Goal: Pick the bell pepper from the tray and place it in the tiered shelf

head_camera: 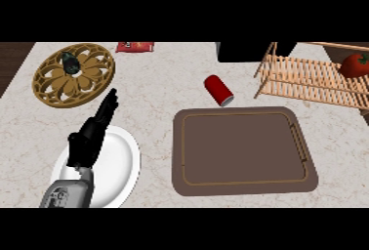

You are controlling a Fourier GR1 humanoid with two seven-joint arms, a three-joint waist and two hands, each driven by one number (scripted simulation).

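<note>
A red bell pepper (355, 65) with a green stem lies on the slatted wooden tiered shelf (302, 78) at the upper right. The brown tray (243, 150) in the middle of the counter holds nothing. My left hand (92, 134) hovers over the white plate at the lower left, its fingers straight and pointing up and away, holding nothing. My right hand does not show in the head view.
A red can (219, 90) lies on its side just above the tray. A white plate (119, 166) sits under my left hand. A round patterned wooden trivet (51, 85) with a small dark object (71, 63) lies at the upper left. A red packet (134, 46) and a black appliance (252, 51) stand at the back.
</note>
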